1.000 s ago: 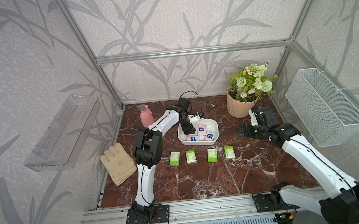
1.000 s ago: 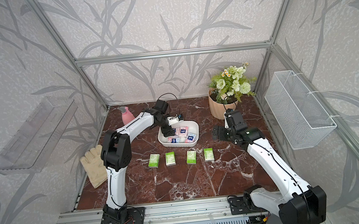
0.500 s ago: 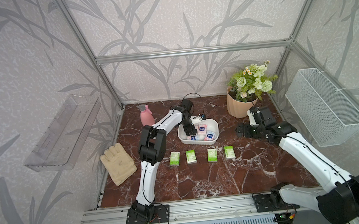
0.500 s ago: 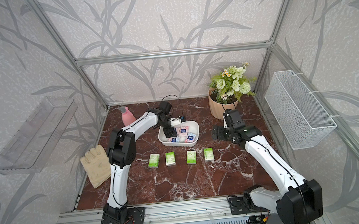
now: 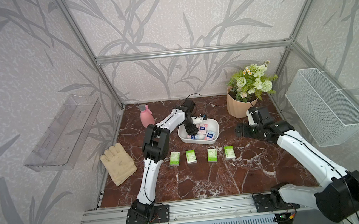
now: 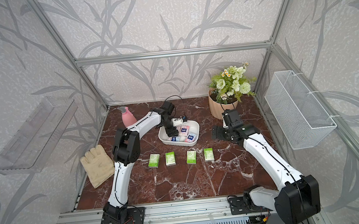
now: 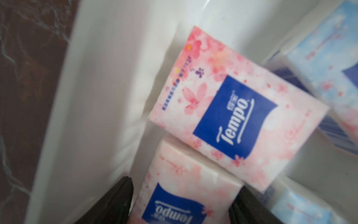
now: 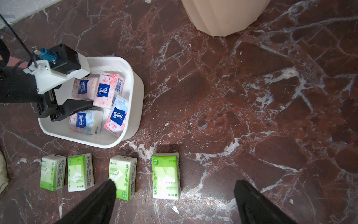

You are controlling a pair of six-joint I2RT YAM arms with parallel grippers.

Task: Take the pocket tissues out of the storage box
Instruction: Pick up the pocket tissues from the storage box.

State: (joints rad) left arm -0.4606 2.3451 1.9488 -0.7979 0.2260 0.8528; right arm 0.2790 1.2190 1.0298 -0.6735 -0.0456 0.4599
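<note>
The white storage box (image 5: 214, 124) (image 6: 196, 127) stands mid-table with pink and pale blue pocket tissues in it. My left gripper (image 5: 192, 130) (image 6: 171, 132) reaches down into its left end. In the left wrist view its jaws (image 7: 185, 201) stand either side of a pink packet (image 7: 189, 174), one finger touching it, a thin gap at the other. A second pink packet (image 7: 232, 120) lies just beyond. Several green packets (image 5: 190, 156) (image 8: 166, 176) lie in a row in front of the box. My right gripper (image 5: 241, 130) (image 8: 175, 183) hangs open and empty right of the box.
A pink spray bottle (image 5: 146, 118) stands behind the left arm and a cream glove (image 5: 118, 163) lies at the left edge. The flower pot (image 5: 241, 106) is behind the right gripper. A wire basket (image 5: 324, 107) and a clear shelf (image 5: 63, 132) hang on the side walls.
My left gripper has sunk deeper into the storage box and its jaws have narrowed around the pink packet. The right arm has barely shifted.
</note>
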